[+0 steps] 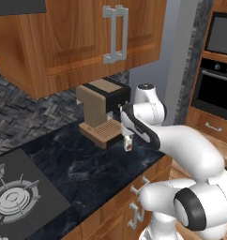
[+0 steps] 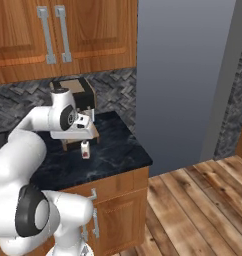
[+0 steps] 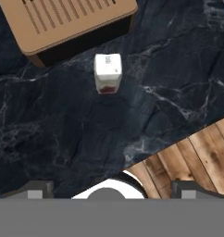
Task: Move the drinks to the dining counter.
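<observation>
the gripper (image 3: 109, 192) is hovering wide apart, holding nothing, above the counter, short of the white carton (image 3: 108, 72). the carton is standing upright on the black counter (image 3: 63, 129), just beside the coffee machine (image 1: 102, 110).

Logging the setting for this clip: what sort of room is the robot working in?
A home kitchen, by the look of it: a gas hob set into a black marble-look counter, a coffee machine under wooden wall cabinets, and a built-in oven.

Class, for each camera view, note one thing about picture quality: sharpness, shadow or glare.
Left base view: soft and blocky, the carton a blur beside the coffee machine. Right base view: flat, even light, no glare on the counter. Hand view: sharpest; the carton casts only a faint shadow.
</observation>
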